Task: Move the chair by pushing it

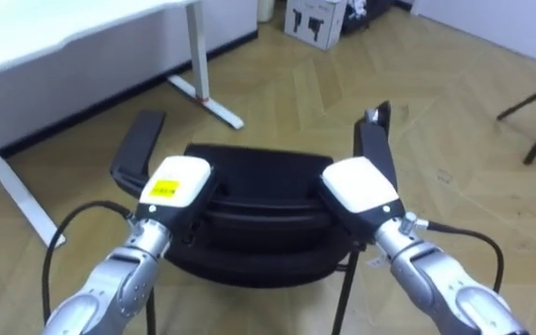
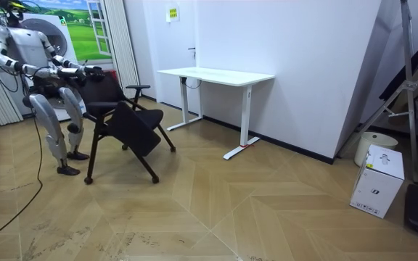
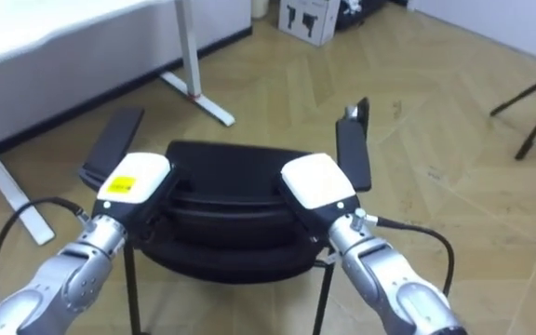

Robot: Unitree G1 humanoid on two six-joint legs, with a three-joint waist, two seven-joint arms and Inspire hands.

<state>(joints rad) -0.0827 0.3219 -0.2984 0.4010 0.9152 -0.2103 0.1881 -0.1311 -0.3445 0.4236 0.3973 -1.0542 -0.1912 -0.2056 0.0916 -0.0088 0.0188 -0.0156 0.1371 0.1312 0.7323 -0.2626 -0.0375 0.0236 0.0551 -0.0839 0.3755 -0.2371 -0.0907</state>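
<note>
White desk (image 2: 216,75) stands well apart from the black chair (image 1: 259,200), which is right in front of the robot. Left hand (image 1: 177,181) and right hand (image 1: 359,184) sit on its backrest, but the fingers are hidden so I can't tell their state. Looks like the pushing step; next up is probably an even shove forward.

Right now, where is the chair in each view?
Left eye view: chair at lower centre.
Room view: chair at the left, before the robot.
Right eye view: chair at lower centre, slightly left.
Shared landmark: the white desk beyond it.
</note>
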